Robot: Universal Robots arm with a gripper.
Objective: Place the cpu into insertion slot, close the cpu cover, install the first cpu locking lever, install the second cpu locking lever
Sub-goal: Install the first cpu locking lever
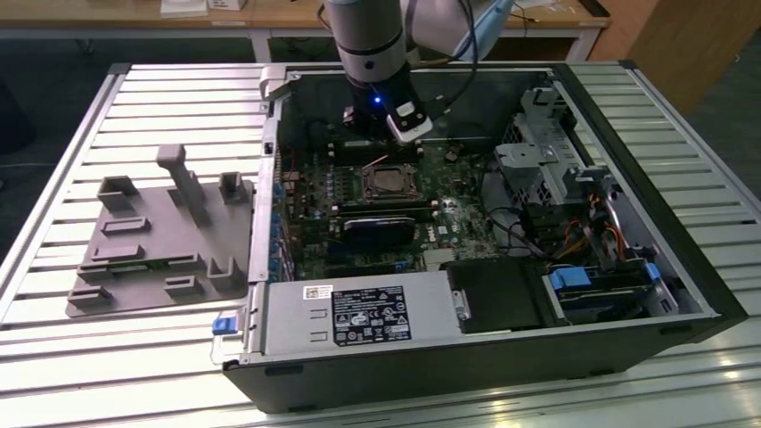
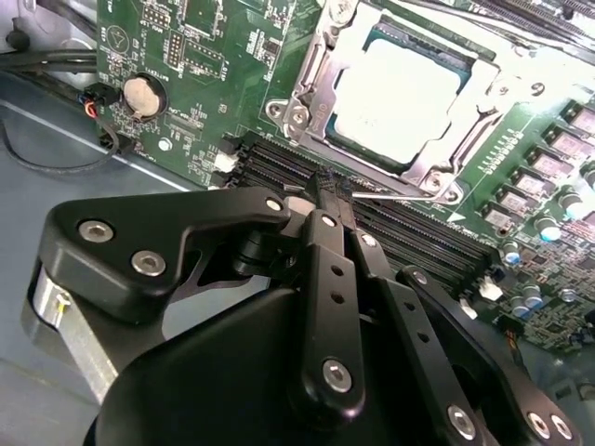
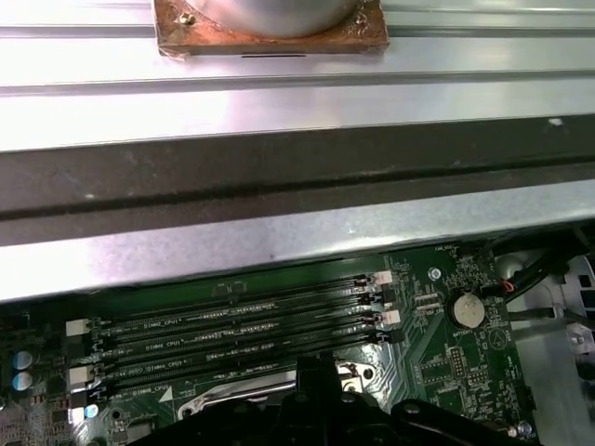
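Silvery-beige metal identifies the cpu (image 2: 400,88). It sits flat in the insertion slot (image 1: 383,183), at the middle of the green circuit board inside the open computer case (image 1: 476,357) on the desk (image 1: 119,357). The cpu cover (image 2: 314,70) lies down around the chip, its cut-out framing the pale top.

Check the gripper (image 2: 331,186). In the second wrist view its fingers are clenched, with no gap between the tips, and the tips meet the free end of a cpu locking lever (image 2: 395,194). You cannot tell whether the rod is pinched between the tips or only pressed by them.

Note the governing relation. The lever is a thin silvery rod. Its long axis runs at a slant to the slot's edge, between that edge and the long black memory slots (image 2: 279,163). In the exterior view this is the slot's far edge, and the gripper is just beyond it. The cpu therefore lies on the near side of the gripper, just beside the tips. The lever extends from the tips down toward the slot's corner. Treat the lever as engaged by the gripper but not confirmed latched, because you cannot make out whether its hooked end is caught.
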